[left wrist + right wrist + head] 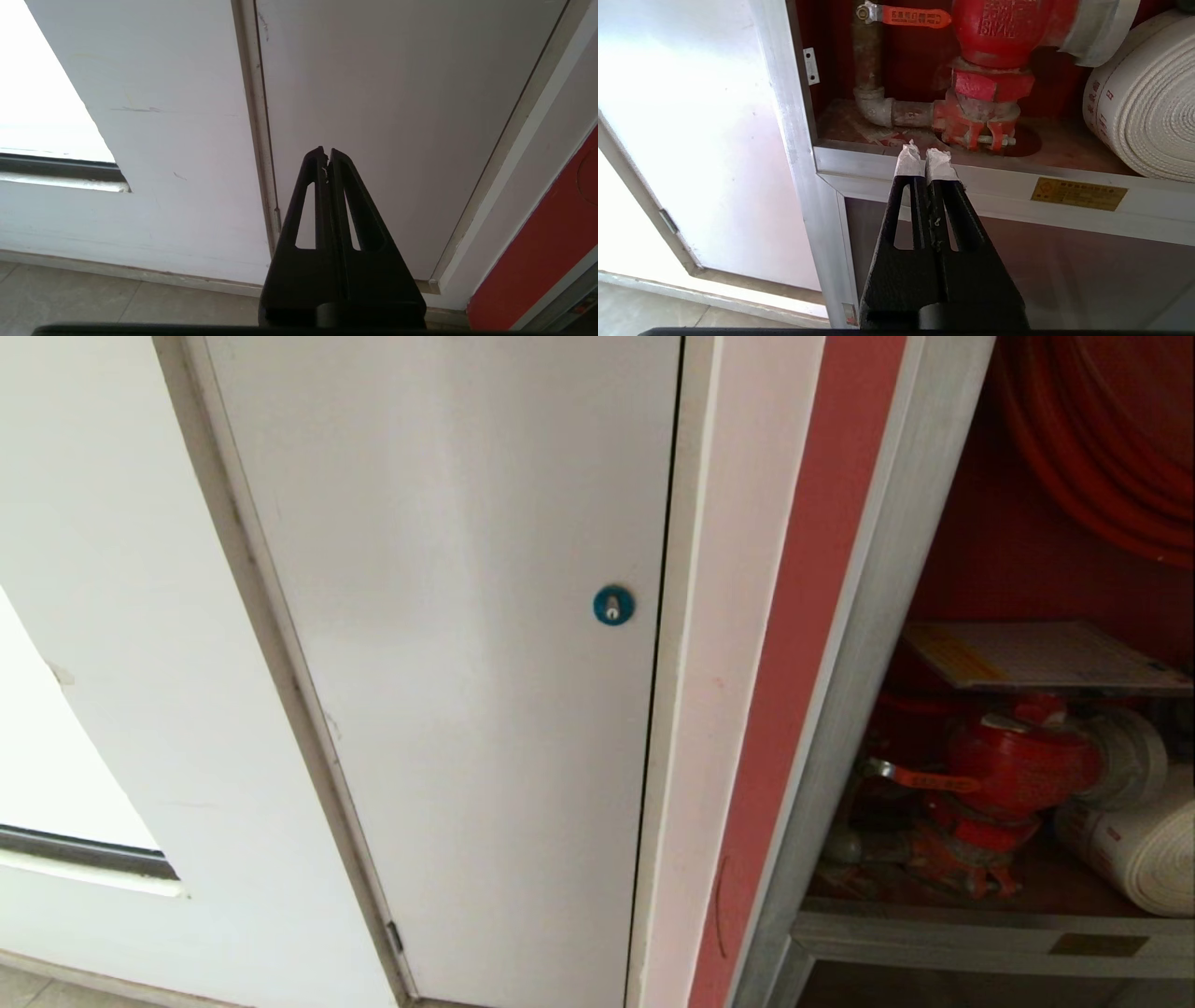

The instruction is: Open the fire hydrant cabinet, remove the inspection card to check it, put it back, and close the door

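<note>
White wall and door [448, 616], open fire hydrant cabinet [868, 709] holding inspection card [1036, 655], valve [1013, 761], hose [1134, 849], both end effectors closed, empty

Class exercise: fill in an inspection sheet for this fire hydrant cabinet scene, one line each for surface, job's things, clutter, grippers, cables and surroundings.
Surface: red cabinet floor behind a brushed-silver sill, scuffed.
Job's things: silver-framed fire hydrant cabinet stands open; pale flat inspection card with a yellowish band lies above the red valve; glass door not in view.
Clutter: rolled white hose right of the valve; red hose reel above.
Grippers: left gripper shut, empty, facing the plain white door with a blue round lock; right gripper shut, empty, tips taped white, before the sill.
Cables: nothing seen.
Surroundings: white wall, tiled floor.
</note>
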Motion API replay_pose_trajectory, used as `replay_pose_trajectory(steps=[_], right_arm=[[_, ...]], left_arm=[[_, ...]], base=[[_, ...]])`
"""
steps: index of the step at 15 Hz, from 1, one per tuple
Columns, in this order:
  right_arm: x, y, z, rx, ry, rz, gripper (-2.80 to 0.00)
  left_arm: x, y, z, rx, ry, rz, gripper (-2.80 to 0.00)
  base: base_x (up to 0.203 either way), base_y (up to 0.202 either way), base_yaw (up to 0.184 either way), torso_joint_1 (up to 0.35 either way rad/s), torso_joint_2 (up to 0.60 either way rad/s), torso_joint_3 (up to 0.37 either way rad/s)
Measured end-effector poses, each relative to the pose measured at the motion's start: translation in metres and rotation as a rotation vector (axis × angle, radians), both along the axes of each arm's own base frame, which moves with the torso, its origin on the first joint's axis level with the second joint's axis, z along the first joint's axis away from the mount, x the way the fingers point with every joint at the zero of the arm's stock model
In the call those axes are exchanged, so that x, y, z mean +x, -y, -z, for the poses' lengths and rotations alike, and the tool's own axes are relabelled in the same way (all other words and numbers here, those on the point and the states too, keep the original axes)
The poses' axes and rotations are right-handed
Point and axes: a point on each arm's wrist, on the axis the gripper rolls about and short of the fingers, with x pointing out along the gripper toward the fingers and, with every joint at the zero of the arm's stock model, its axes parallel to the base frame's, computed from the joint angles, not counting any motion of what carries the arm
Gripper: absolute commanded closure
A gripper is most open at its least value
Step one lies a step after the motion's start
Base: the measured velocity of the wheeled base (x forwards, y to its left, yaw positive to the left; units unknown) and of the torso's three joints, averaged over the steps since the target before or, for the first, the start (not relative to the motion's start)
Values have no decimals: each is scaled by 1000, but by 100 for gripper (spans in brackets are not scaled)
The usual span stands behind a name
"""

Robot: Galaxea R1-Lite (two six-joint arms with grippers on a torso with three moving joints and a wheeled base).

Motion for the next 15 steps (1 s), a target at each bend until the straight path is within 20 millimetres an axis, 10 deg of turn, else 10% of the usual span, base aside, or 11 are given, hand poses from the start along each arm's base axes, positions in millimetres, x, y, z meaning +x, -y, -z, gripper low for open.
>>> replay_pose_trajectory(steps=[15], right_arm=[[0, 1, 4, -32, -38, 27, 0]], left_arm=[[0, 0, 0, 0, 0, 0, 0]], base=[[0, 0, 0, 0, 0, 0]])
